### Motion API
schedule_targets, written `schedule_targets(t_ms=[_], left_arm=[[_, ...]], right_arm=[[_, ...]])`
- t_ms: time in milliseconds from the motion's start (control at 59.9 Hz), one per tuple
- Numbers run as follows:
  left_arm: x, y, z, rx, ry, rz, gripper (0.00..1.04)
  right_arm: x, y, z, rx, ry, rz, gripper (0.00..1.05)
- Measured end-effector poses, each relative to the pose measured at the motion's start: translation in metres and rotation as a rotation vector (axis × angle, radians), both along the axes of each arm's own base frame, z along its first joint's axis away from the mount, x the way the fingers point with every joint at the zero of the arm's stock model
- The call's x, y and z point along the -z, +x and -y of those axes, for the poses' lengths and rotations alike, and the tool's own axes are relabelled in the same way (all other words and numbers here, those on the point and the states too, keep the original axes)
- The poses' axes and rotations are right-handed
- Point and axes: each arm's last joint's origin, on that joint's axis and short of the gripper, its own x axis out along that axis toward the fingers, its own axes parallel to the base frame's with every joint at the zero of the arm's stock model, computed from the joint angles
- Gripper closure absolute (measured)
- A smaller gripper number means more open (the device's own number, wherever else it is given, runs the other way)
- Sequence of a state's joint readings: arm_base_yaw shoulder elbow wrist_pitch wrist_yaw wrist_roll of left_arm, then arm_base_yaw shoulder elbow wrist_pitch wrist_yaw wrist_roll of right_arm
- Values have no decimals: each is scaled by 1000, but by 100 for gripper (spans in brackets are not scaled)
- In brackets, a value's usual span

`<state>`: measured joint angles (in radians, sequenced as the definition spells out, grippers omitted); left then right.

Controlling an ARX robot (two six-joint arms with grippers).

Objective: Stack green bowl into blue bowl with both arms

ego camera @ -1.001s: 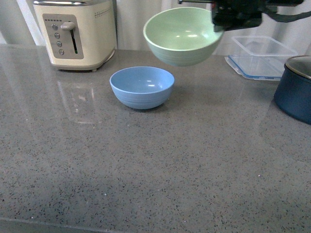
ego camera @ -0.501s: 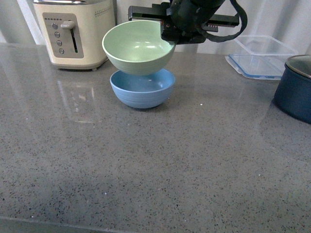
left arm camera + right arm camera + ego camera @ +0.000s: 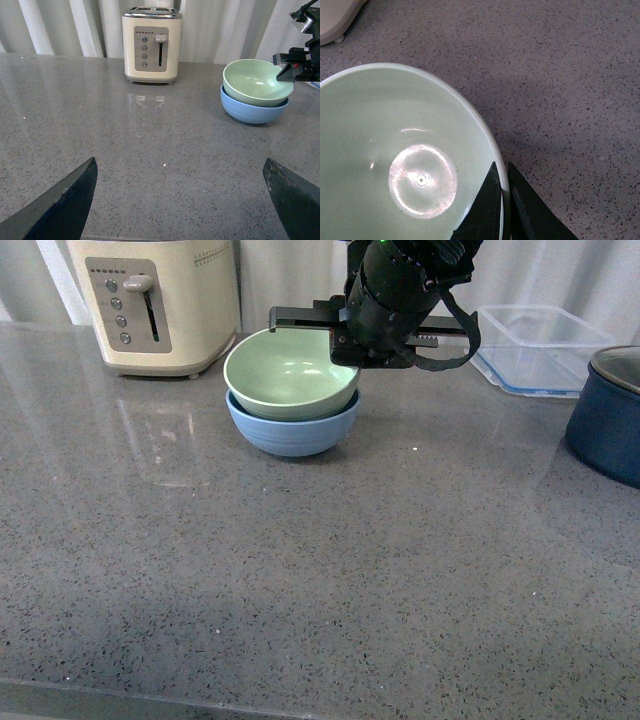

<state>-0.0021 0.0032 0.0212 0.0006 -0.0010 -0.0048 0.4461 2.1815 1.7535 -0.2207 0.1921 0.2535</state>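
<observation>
The pale green bowl (image 3: pixel 288 376) sits nested inside the light blue bowl (image 3: pixel 292 428) near the back of the grey counter. My right gripper (image 3: pixel 352 350) is shut on the green bowl's right rim, one finger inside and one outside. The right wrist view shows the green bowl (image 3: pixel 395 165) from above, with the right gripper (image 3: pixel 503 172) pinching its rim; the blue bowl is hidden beneath. From the left wrist view, both the green bowl (image 3: pixel 256 82) and blue bowl (image 3: pixel 252 111) lie far ahead at the right. My left gripper (image 3: pixel 182 200) is open over bare counter.
A cream toaster (image 3: pixel 155 305) stands at the back left. At the back right are a clear plastic container (image 3: pixel 535 345) and a dark navy pot (image 3: pixel 610 420). The grey speckled counter (image 3: pixel 320 580) stretches in front of the bowls.
My right gripper has carried the green bowl leftward and down, from high in the air to resting inside the blue bowl.
</observation>
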Motion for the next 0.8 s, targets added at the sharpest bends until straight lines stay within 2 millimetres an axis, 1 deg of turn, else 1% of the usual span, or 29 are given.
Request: schedule_targets(t_ms=[33, 150, 184, 234, 317, 384, 451, 467, 501, 517, 551, 567, 617, 651, 667, 701, 717, 751, 768, 801], left_arm=[[0, 0, 0, 0, 0, 0, 7], [0, 0, 0, 0, 0, 0, 7], [0, 0, 0, 0, 0, 0, 7], [0, 0, 0, 0, 0, 0, 7], [0, 0, 0, 0, 0, 0, 7], [0, 0, 0, 0, 0, 0, 7], [0, 0, 0, 0, 0, 0, 7], [0, 0, 0, -1, 0, 0, 7], [0, 0, 0, -1, 0, 0, 7], [0, 0, 0, 0, 0, 0, 7], [0, 0, 0, 0, 0, 0, 7], [0, 0, 0, 0, 0, 0, 7], [0, 0, 0, 1, 0, 0, 7], [0, 0, 0, 1, 0, 0, 7], [0, 0, 0, 1, 0, 0, 7], [0, 0, 0, 0, 0, 0, 7], [0, 0, 0, -2, 0, 0, 7], [0, 0, 0, -3, 0, 0, 7], [0, 0, 0, -3, 0, 1, 7], [0, 0, 0, -2, 0, 1, 7]], right_arm=[[0, 0, 0, -2, 2, -1, 100], [-4, -3, 3, -10, 20, 8, 82], [-6, -5, 4, -14, 25, 8, 79], [-13, -10, 8, -30, 48, 13, 70], [-27, -18, 16, -44, 86, 40, 59], [-47, -30, 29, -63, 144, 95, 49], [-78, -50, 48, -101, 225, 224, 35], [-89, -56, 53, -104, 242, 266, 29], [-103, -62, 58, -100, 255, 307, 22], [-110, -65, 61, -98, 261, 327, 17], [-114, -67, 63, -95, 265, 340, 10], [-114, -67, 64, -77, 251, 355, 8], [-102, -70, 69, 51, 151, 502, 18], [-91, -74, 75, 115, 102, 553, 23], [-88, -76, 77, 126, 83, 567, 25], [-73, -86, 86, 151, 46, 597, 32], [-69, -89, 88, 150, 34, 602, 34], [-59, -101, 98, 152, 14, 620, 41], [-56, -104, 100, 152, 10, 623, 43], [-50, -117, 111, 154, 1, 637, 50]])
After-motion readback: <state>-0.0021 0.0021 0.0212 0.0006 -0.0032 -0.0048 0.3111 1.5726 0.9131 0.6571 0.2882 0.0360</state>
